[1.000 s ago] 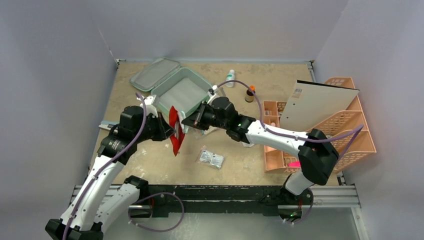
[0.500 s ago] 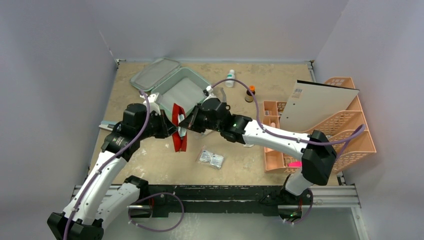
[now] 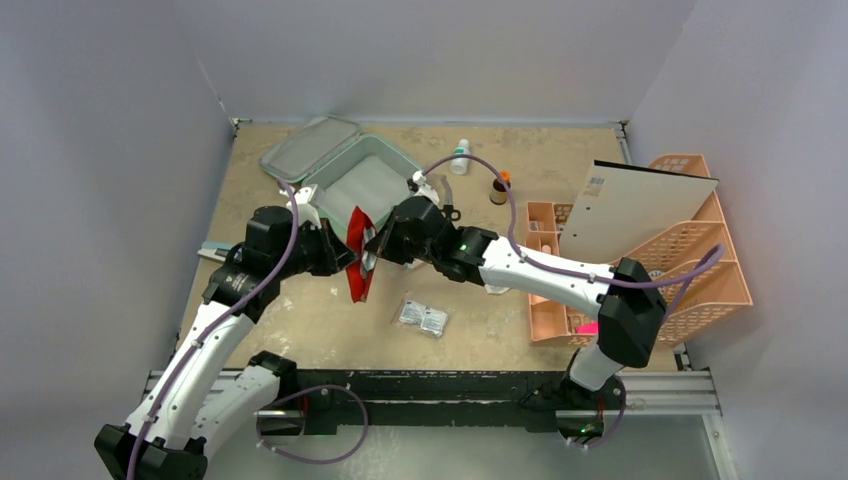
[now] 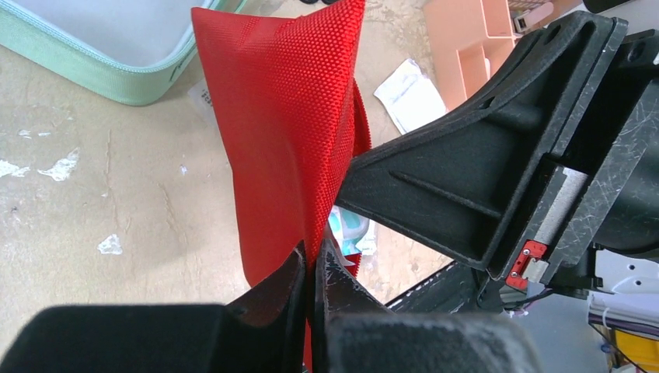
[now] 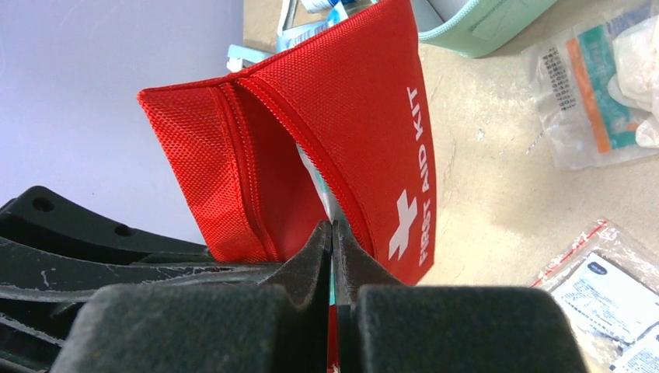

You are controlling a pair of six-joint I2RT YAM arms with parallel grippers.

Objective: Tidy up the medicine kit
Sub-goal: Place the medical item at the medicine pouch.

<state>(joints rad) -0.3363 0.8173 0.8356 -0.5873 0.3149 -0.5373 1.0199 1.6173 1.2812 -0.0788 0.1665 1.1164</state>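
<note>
The mint-green medicine kit [image 3: 395, 153] lies open at the back left, its lid [image 3: 308, 148] beside it; its edge shows in the left wrist view [image 4: 101, 74] and the right wrist view [image 5: 474, 27]. My left gripper [image 3: 345, 256] [image 4: 312, 260] is shut on the red "FIRST AID KIT" pouch [image 3: 357, 270] [image 4: 287, 116] [image 5: 365, 116] and holds it upright above the table. My right gripper [image 3: 373, 249] [image 5: 332, 233] is shut on a thin white-and-teal packet [image 5: 320, 190] whose end sits in the pouch's open mouth.
Flat sachets [image 3: 422, 317] [image 5: 591, 85] lie on the table in front of the pouch. A white bottle [image 3: 460, 155] and a brown bottle [image 3: 499, 188] stand at the back. A peach rack [image 3: 700, 260] with a white board [image 3: 635, 205] fills the right side.
My right gripper has stayed with its packet at the pouch's mouth. My left gripper has shifted the pouch slightly right and more upright.
</note>
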